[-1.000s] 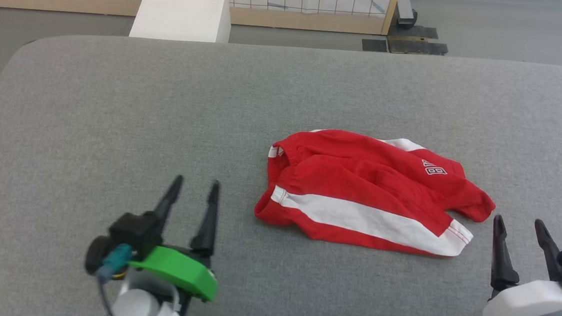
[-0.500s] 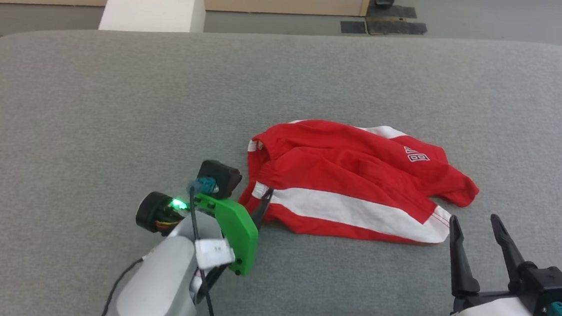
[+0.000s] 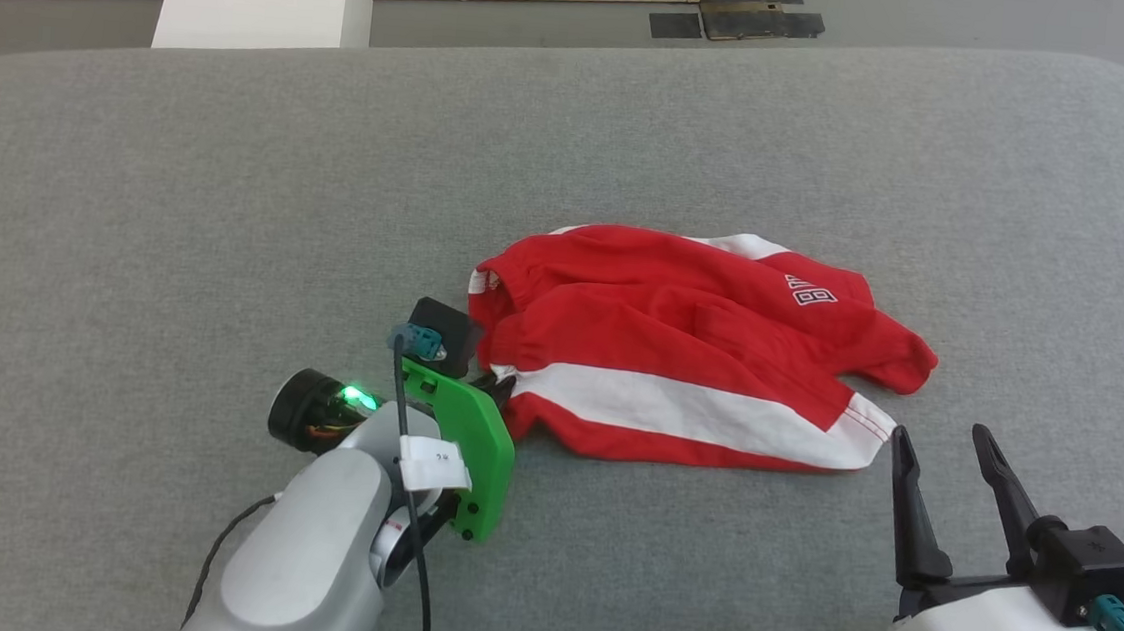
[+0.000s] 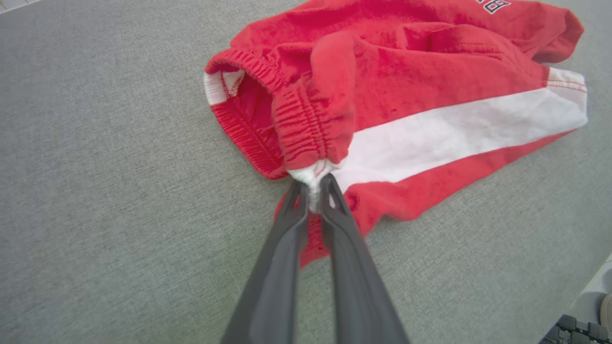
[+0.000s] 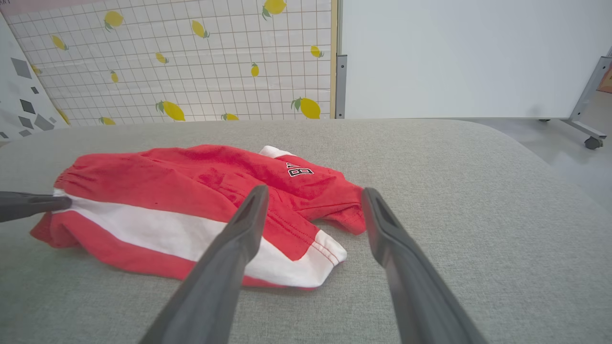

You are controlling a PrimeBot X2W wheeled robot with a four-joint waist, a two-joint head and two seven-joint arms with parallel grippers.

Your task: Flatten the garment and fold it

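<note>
Here, left tool (image 4: 313, 193) clamped on the bright red soft fabric shorts with a broad white stripe (image 3: 689, 356).
Its dark fingers pinch the stripe's end at the gathered waistband; the shorts lie crumpled on the grey fabric-covered table (image 3: 229, 209), and the right tool (image 3: 942, 434) has its fingers apart just beside the white-trimmed leg hem.

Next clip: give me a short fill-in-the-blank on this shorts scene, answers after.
1. The left claw is shut on the garment at its elastic ____.
2. The right claw stands ____, gripping nothing.
3. The garment's broad stripe is ____.
4. The garment lies on a ____ fabric surface.
Missing words: waistband; open; white; grey.
</note>
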